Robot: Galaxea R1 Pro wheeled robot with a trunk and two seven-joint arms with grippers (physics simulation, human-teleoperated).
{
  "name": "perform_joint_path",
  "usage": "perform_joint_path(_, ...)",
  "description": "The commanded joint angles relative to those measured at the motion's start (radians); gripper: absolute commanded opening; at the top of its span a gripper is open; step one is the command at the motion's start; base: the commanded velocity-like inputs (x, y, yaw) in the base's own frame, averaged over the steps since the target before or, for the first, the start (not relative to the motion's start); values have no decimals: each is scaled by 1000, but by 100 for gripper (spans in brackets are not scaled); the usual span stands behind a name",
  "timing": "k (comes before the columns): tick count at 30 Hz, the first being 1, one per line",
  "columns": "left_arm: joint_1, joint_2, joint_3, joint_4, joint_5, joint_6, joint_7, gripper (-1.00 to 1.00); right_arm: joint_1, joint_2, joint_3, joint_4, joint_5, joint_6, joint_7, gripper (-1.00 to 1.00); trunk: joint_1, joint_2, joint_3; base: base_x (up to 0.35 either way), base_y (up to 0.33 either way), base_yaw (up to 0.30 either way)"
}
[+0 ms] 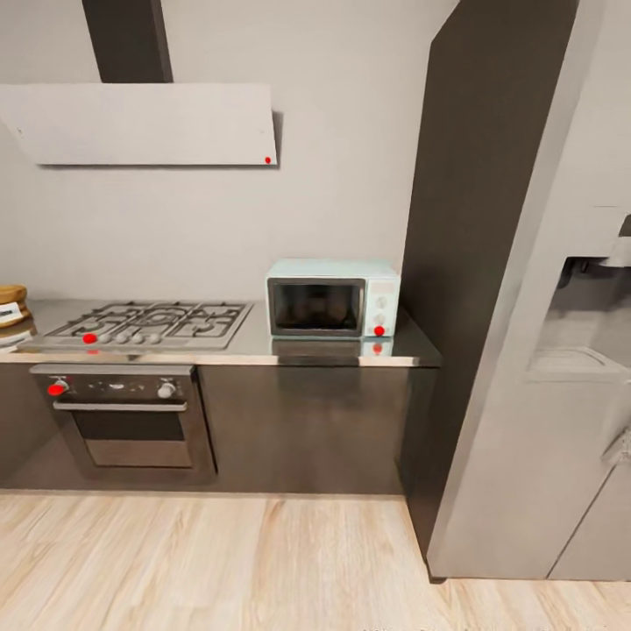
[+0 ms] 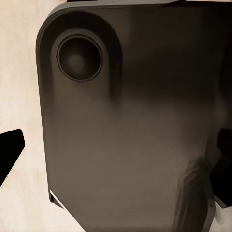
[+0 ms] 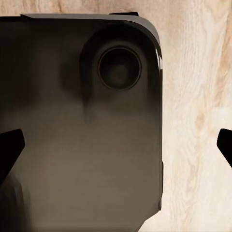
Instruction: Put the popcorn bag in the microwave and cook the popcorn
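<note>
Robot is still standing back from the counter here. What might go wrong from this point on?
1. The popcorn bag sits at the far left edge of the head view, partly cut off, across the gas hob from the microwave; carrying it over the grates may snag it.
2. The microwave door looks closed, so it needs opening first.
3. The dark tall cabinet stands right beside the microwave, leaving the right arm little room.

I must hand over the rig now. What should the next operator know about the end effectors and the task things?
Left end effector and right end effector: open, empty, hanging over the robot's own dark base.
Microwave: on the countertop, right of the gas hob, door closed.
Popcorn bag: probably the tan thing at the countertop's far left edge, partly cut off.
Done: nothing.
Left: fetch bag, open the door, load, heat.
</note>
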Motion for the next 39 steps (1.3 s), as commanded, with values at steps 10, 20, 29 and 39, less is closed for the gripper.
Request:
perform_joint_path(10, 0, 0, 1, 0, 2, -1, 1, 100, 0, 0, -3, 1, -2, -4, -1, 100, 0, 0, -1, 0, 0, -226)
perform_joint_path(20, 0, 0, 1, -2, 1, -1, 1, 100, 0, -1, -3, 1, 2, -4, -1, 100, 0, 0, -1, 23, 0, -16)
perform_joint_path(29, 0, 0, 1, -1, 2, -1, 1, 100, 0, -1, -3, 1, 3, -4, -1, 100, 0, 0, -1, 304, 0, 0)
perform_joint_path(39, 0, 0, 0, -2, 3, 0, 1, 100, 0, -1, -3, 1, 3, -3, -1, 100, 0, 0, -1, 322, 0, 0)
